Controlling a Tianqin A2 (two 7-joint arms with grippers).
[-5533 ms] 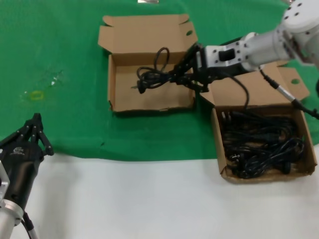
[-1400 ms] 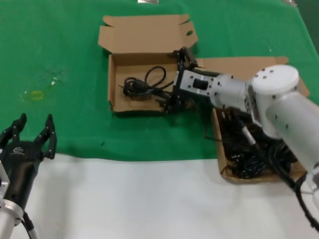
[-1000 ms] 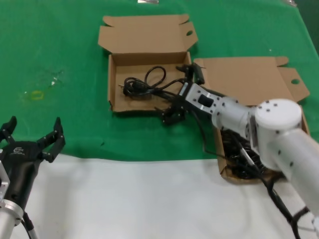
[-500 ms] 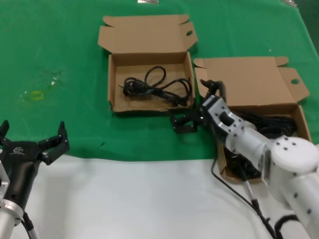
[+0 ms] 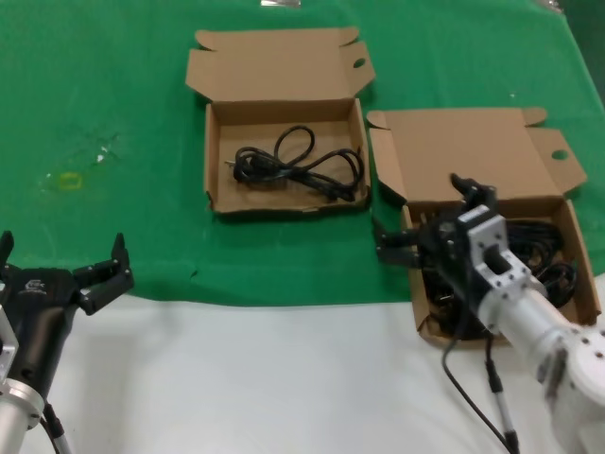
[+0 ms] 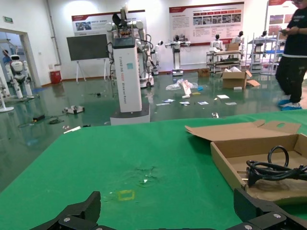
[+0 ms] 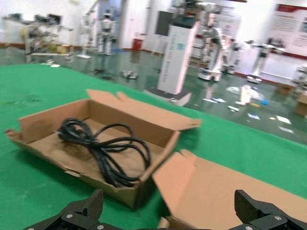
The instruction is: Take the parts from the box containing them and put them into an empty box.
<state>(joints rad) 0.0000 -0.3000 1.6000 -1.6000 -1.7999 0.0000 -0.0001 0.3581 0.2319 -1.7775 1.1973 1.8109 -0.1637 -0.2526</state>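
Hovering at the near left, the left gripper (image 5: 59, 268) is spread wide, holding nothing. Right gripper (image 5: 416, 248), open and empty, hangs over the near-right box (image 5: 416, 274) heaped with cords (image 5: 529, 260). Farther left, another box (image 5: 216, 161) holds one cord (image 5: 298, 165).

Both pincers (image 5: 59, 265) (image 5: 423, 232) wide open.

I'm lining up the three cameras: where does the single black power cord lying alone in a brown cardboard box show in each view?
Head view: the single black power cord lies in the far cardboard box, upper centre.
Left wrist view: at the right edge, inside that box.
Right wrist view: left of centre, inside that box.
Shared landmark: the box's raised flap lid, on green cloth.
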